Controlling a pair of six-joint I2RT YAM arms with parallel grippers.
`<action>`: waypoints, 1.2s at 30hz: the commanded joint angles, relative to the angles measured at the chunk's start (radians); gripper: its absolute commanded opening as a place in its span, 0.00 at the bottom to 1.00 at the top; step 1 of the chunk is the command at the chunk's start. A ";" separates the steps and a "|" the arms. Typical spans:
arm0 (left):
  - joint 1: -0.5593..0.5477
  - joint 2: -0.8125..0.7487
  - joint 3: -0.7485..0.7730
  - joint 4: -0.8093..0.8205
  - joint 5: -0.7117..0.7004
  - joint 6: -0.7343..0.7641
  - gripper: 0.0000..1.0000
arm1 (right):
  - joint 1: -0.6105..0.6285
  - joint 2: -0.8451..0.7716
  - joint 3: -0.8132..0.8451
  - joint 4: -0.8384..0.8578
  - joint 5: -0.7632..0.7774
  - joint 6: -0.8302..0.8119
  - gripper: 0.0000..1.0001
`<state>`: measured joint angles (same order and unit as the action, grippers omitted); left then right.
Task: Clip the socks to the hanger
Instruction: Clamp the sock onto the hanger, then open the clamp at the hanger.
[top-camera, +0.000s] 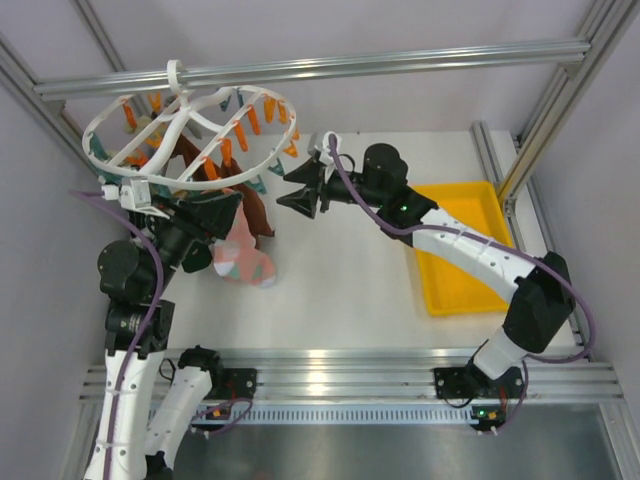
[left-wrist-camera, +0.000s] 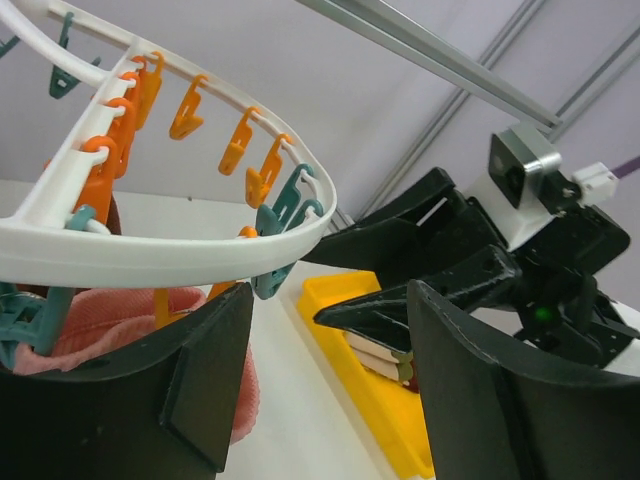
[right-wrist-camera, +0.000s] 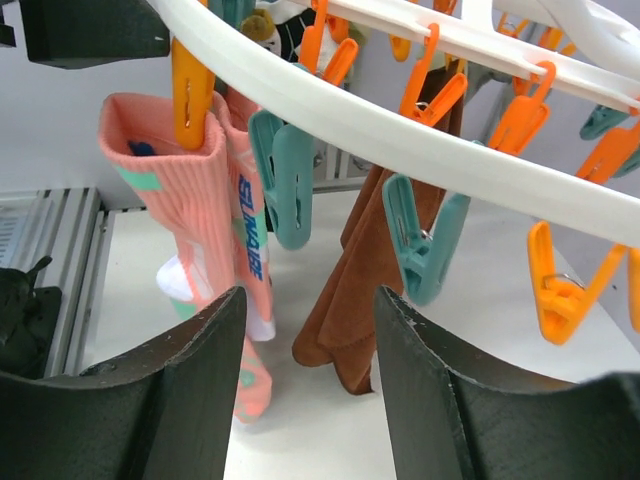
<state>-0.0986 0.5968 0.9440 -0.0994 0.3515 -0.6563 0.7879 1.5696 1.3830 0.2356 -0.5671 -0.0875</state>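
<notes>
1. Near edge: ribbed aluminium extrusions (top-camera: 340, 370) carry both arm bases. Beyond them is the white bench (top-camera: 340, 290), matt and flat, boxed in by pale grey walls (top-camera: 30, 210).
2. Right side: shallow yellow plastic tray (top-camera: 460, 275) lies along the bench's right edge, under the right forearm. Bare bench lies between the tray and the hanging socks.
3. Left pincer (left-wrist-camera: 330, 300): jaws stand well apart with nothing between them. The pink sock with mint patches (right-wrist-camera: 215, 210) is just outside one finger.
4. Right pincer (right-wrist-camera: 310, 300): jaws parted, gripping nothing. It points at the hanging socks from the right, near them but not touching.
5. The pink sock hangs by its cuff from an orange clip (right-wrist-camera: 190, 95). A maroon-brown sock (right-wrist-camera: 360, 300) hangs just beside it. Both toes sit near the bench; I cannot tell if they touch it.
6. Large round white plastic ring hanger (right-wrist-camera: 380, 125) is tilted above both pincers. Its rim carries teal clips (right-wrist-camera: 285, 180) and orange ones.
7. Far: the hanger's hook sits at the overhead aluminium rail (top-camera: 400, 60).
</notes>
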 joint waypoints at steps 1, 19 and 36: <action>0.005 0.006 0.007 0.089 0.061 -0.003 0.67 | -0.009 0.066 0.091 0.105 -0.111 0.041 0.53; 0.005 0.006 0.022 0.006 -0.120 -0.040 0.68 | 0.053 0.210 0.284 0.022 -0.240 0.025 0.38; 0.008 -0.051 0.065 -0.078 -0.120 0.001 0.67 | 0.290 0.276 0.401 -0.056 0.062 -0.026 0.00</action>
<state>-0.0822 0.5701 0.9607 -0.1680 0.1585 -0.6777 0.9997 1.8156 1.7309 0.1711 -0.4946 -0.1059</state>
